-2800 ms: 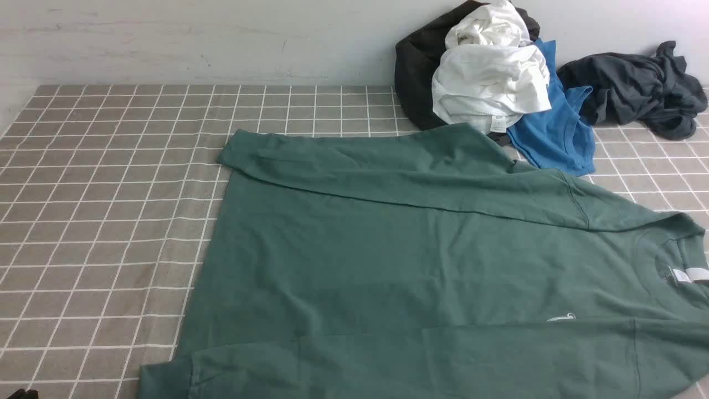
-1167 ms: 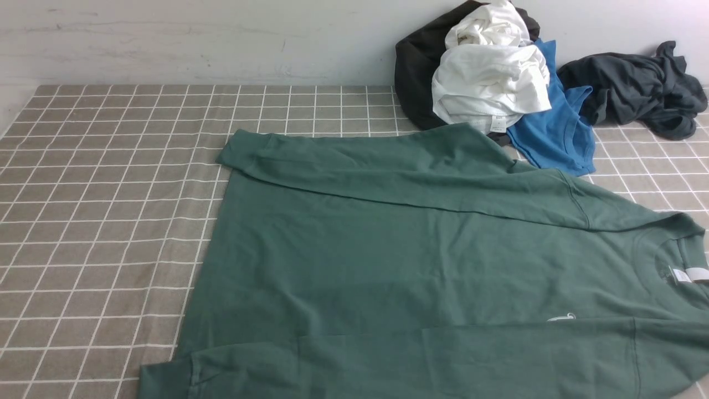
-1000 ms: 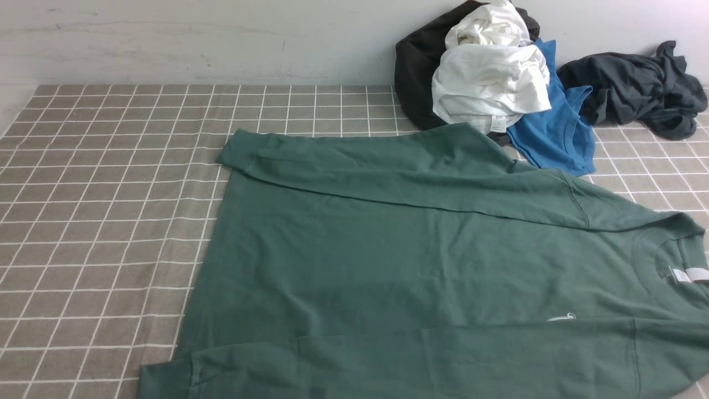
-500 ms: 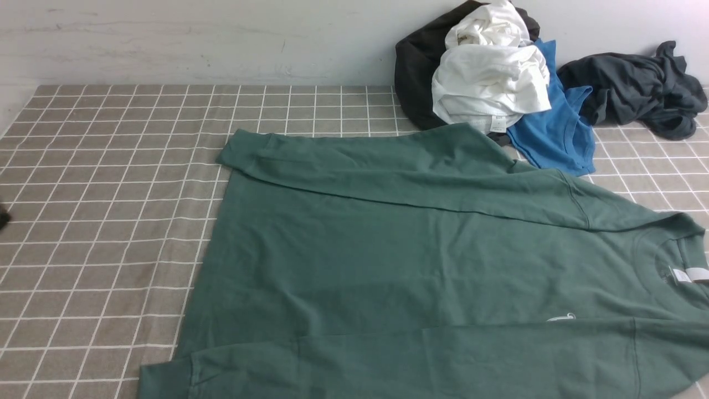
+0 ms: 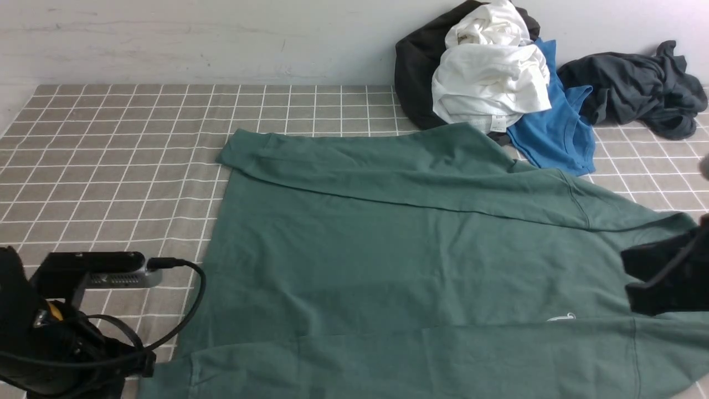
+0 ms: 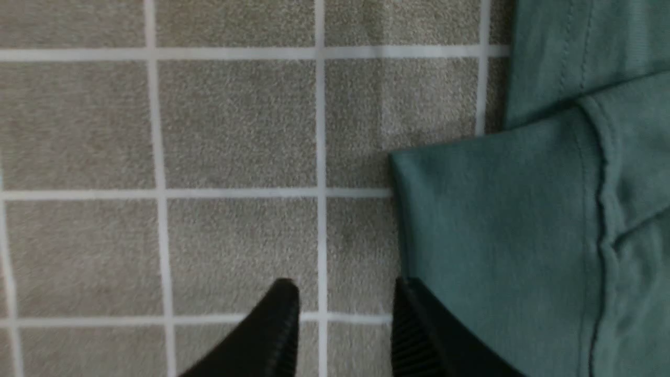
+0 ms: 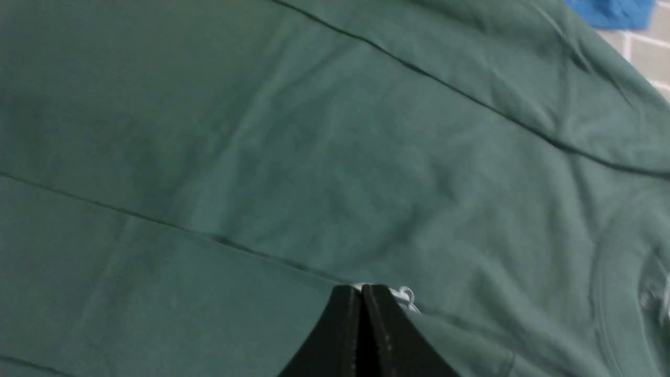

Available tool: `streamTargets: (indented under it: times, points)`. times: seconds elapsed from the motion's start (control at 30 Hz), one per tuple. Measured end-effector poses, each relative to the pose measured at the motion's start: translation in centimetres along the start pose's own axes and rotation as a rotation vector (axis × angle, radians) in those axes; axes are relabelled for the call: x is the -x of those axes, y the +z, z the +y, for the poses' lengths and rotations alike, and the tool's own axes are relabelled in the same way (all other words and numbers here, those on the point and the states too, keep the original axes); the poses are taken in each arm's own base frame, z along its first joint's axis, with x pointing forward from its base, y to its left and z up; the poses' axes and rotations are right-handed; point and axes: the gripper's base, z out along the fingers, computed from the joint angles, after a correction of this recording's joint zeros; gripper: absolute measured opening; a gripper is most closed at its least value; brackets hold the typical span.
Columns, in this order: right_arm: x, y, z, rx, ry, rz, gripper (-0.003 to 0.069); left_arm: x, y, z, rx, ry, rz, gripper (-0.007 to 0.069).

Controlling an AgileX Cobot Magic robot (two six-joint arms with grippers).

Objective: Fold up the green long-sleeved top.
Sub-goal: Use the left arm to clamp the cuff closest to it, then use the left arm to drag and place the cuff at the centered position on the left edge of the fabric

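Front view: the green long-sleeved top (image 5: 388,249) is spread on the checked cloth (image 5: 111,166), long axis left to right, neck rightward; its near cuff (image 6: 497,220) is found just beside the left gripper (image 6: 345,296), fingers apart; the right gripper (image 7: 361,298), fingers pressed together, is held right of the chest mark (image 7: 405,296); neither arm was seen earlier.
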Motion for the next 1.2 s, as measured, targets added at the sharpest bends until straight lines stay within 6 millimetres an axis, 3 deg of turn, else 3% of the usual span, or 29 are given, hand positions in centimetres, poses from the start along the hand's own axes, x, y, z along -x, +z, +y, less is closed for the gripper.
streamTargets:
  times: [0.1, 0.23, 0.3, 0.57, 0.77, 0.93, 1.2]
  points:
    - [0.2, 1.4, 0.5, 0.024, -0.047, 0.009, -0.0015, 0.9, 1.7, -0.1, -0.006, -0.013, 0.018, 0.0338]
    - [0.1, 2.4, 0.7, 0.037, -0.048, 0.030, -0.0015, 1.8, 3.0, -0.3, -0.021, 0.002, 0.049, 0.0359]
    - [0.1, 2.5, 0.7, 0.040, -0.044, 0.031, -0.0015, 2.1, 3.2, -0.4, -0.033, 0.035, 0.071, 0.0330]
    - [0.2, 2.5, 0.7, 0.039, -0.043, 0.024, -0.0015, 3.6, 2.7, -1.2, -0.102, 0.089, 0.035, 0.0022]
    - [0.2, 2.5, 0.7, 0.038, -0.043, 0.023, -0.0015, 5.2, -0.3, -1.9, -0.133, 0.117, -0.048, -0.0006]
    - [0.2, 2.5, 0.7, 0.038, -0.043, 0.023, -0.0015, 7.8, -4.7, -2.8, -0.156, 0.199, -0.175, -0.0007]
    - [0.2, 2.5, 0.7, 0.034, -0.054, 0.024, -0.0015, 11.7, -9.6, -3.7, -0.151, 0.287, -0.388, -0.0007]
